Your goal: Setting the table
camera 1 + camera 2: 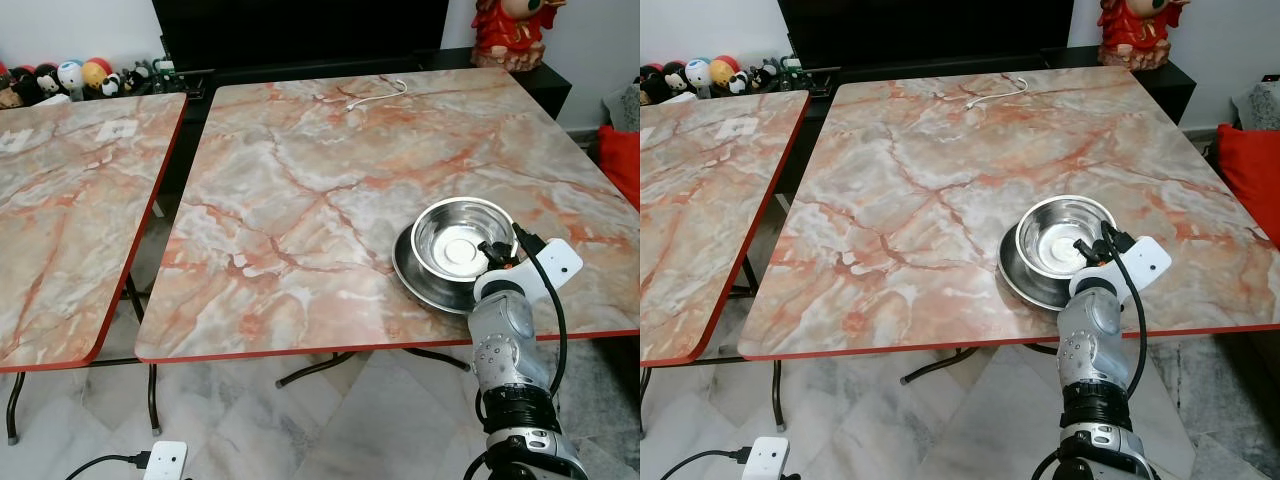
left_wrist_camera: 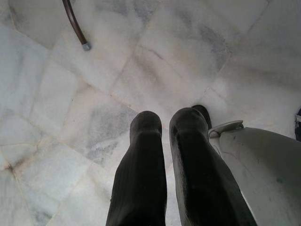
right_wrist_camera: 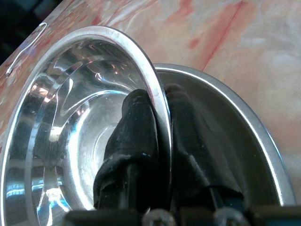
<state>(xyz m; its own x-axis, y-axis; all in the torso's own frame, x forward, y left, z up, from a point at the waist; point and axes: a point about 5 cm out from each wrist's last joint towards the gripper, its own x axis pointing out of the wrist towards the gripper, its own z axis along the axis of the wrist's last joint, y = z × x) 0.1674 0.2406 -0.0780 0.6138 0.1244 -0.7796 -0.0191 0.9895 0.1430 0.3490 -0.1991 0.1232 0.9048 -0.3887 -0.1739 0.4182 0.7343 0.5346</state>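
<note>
Right gripper (image 3: 157,108): clenched on the rim of the shiny round steel bowl (image 1: 462,238), one black finger inside, one outside the wall.
Bowl: polished, mirror-bright, ringed base; sits in a shallow round steel plate (image 1: 425,283).
Plate: near the front right edge of the pink-veined marble-pattern table with red trim (image 1: 300,180).
Left gripper (image 2: 164,136): ribbed black fingers nearly together, grasping nothing, above pale marble floor tiles (image 2: 155,56).

R arm fwd, pincer (image 3: 157,136) clamped (both fingers) | L pincer (image 2: 164,136) hangs down, fingers nearly together
</note>
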